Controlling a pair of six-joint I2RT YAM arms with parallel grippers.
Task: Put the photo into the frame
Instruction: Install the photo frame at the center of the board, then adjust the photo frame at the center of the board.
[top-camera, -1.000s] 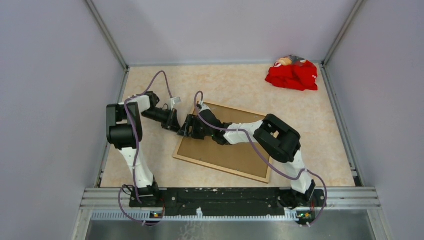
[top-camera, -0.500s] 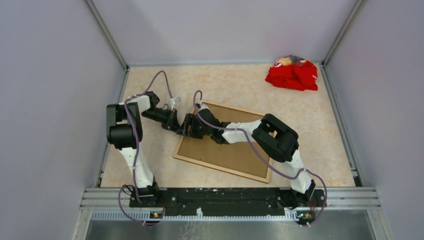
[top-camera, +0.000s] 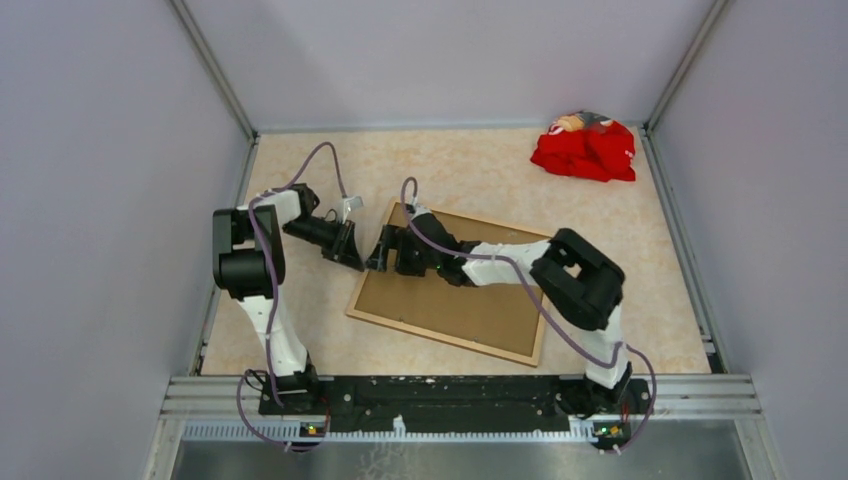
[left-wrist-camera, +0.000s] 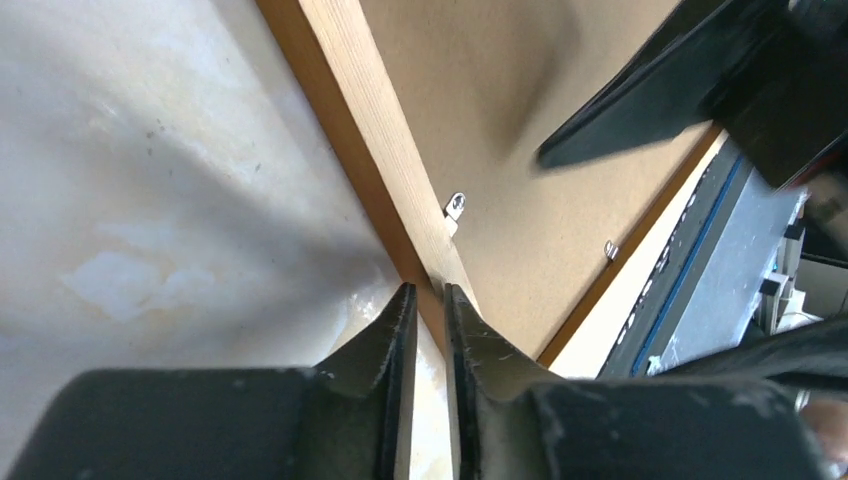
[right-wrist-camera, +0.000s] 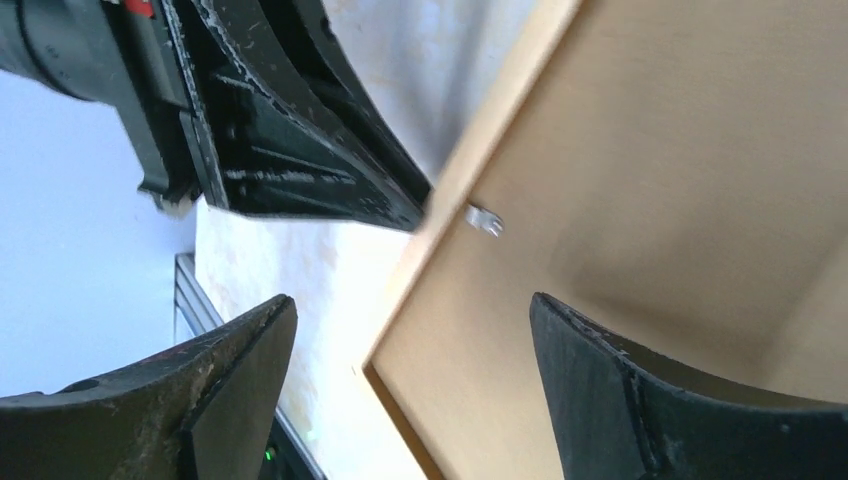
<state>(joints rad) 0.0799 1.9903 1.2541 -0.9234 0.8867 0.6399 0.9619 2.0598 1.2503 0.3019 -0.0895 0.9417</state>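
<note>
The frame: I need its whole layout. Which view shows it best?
Top external: the frame lies nearly whole in view, the right arm crossing it. Both wrist views show only stretches of two edges.

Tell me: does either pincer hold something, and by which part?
The right pincer is open over the frame and holds nothing. The left pincer is almost shut at the frame's pale side rail; a grip cannot be told.

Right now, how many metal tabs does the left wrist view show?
2: one tab on the frame rail near the left gripper, another on the adjoining rail. Others may be hidden.
</note>
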